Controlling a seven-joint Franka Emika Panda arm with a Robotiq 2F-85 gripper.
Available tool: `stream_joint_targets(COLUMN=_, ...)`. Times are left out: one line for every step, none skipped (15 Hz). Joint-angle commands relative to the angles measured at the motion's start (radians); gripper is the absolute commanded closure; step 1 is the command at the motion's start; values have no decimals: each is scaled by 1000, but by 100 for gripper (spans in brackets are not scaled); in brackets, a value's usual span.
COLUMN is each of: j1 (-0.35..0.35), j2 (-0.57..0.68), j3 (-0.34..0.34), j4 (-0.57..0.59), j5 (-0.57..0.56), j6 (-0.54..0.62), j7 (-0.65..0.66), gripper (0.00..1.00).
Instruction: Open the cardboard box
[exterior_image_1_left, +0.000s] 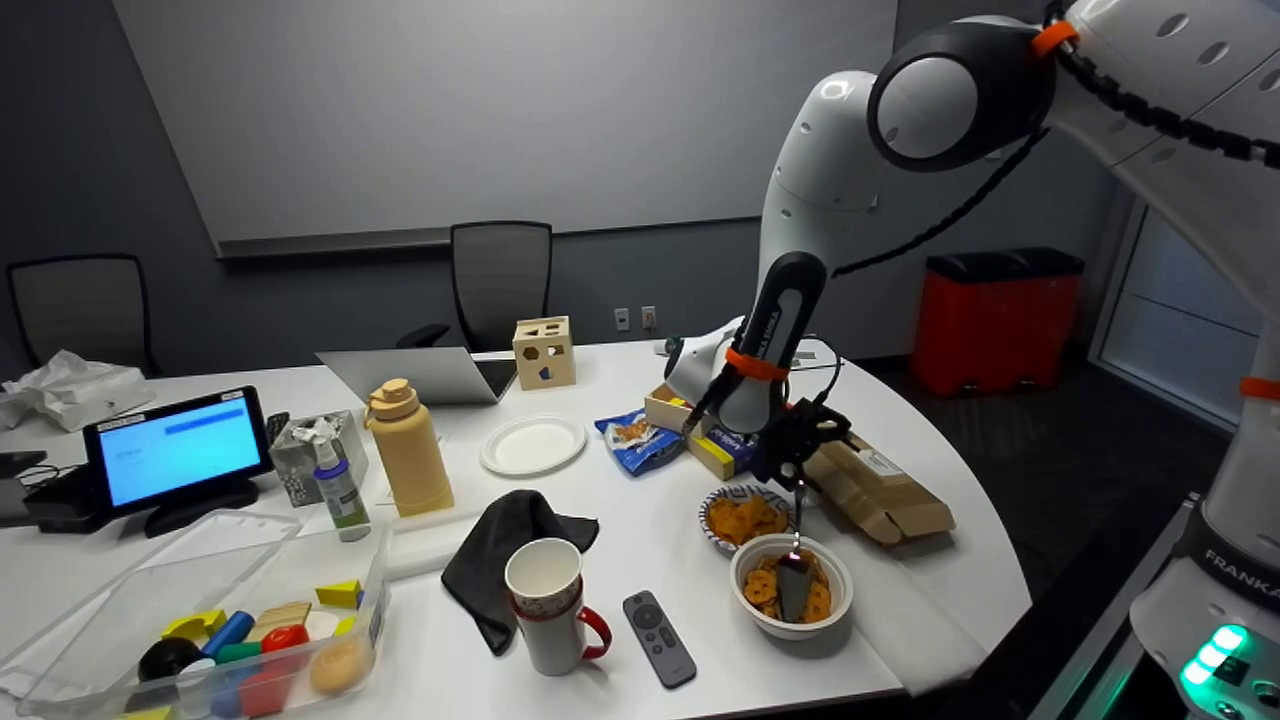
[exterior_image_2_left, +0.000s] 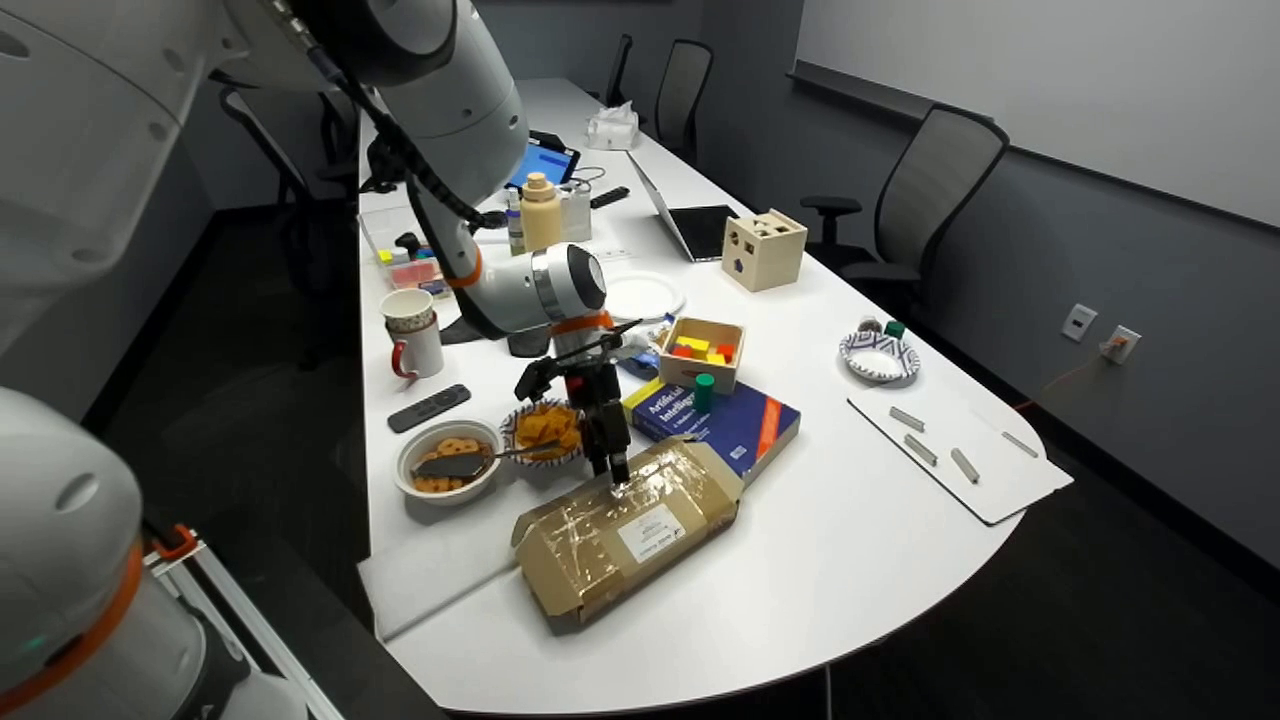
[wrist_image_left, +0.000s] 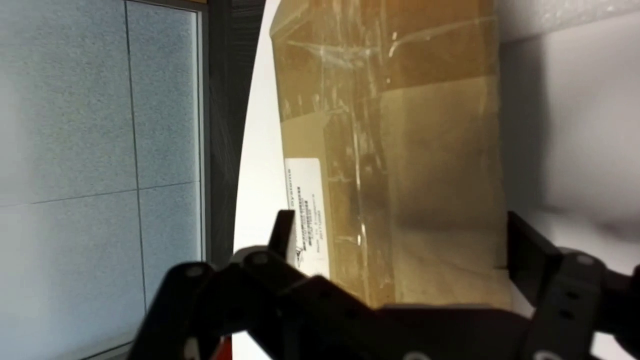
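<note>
In an exterior view, the brown cardboard box lies on the smooth white surface just beside a round patterned bowl. In an exterior view, its elongated top shows glossy tape, a rectangular white label and angular end flaps. In the wrist view, the end effector is spread wide, black fingers well apart, wrinkled tape and matte board showing between them.

The hand points down at the far edge of the cardboard box, contact hard to judge. Left on the tabletop, a spatula has its blade in a white bowl; a blue book lies by the box's far right corner.
</note>
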Motion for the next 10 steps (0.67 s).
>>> stream_joint_targets(j1=18, j2=37, j3=-5, j4=63, j5=-7, j6=-104, j7=11, gripper=0)
stream_joint_targets(j1=18, j2=37, j3=-2, j4=69, j5=-4, j6=-133, j7=6, gripper=0)
stream_joint_targets(j1=21, j2=41, j3=-2, j4=79, j5=-4, j6=-159, j7=10, gripper=0)
stream_joint_targets(j1=21, j2=49, j3=1, j4=92, j5=-3, j6=-185, j7=7, gripper=0)
stream_joint_targets(j1=21, j2=51, j3=3, j4=99, j5=-3, j6=-208, j7=6, gripper=0)
stream_joint_targets(j1=21, j2=50, j3=5, j4=104, j5=-4, j6=-229, j7=5, gripper=0)
stream_joint_targets(j1=22, j2=53, j3=7, j4=113, j5=-5, j6=-246, j7=5, gripper=0)
stream_joint_targets(j1=22, j2=53, j3=9, j4=119, j5=-7, j6=-259, j7=6, gripper=0)
stream_joint_targets(j1=21, j2=47, j3=10, j4=120, j5=-7, j6=-276, j7=3, gripper=0)
stream_joint_targets(j1=19, j2=40, j3=10, j4=119, j5=-9, j6=-285, j7=4, gripper=0)
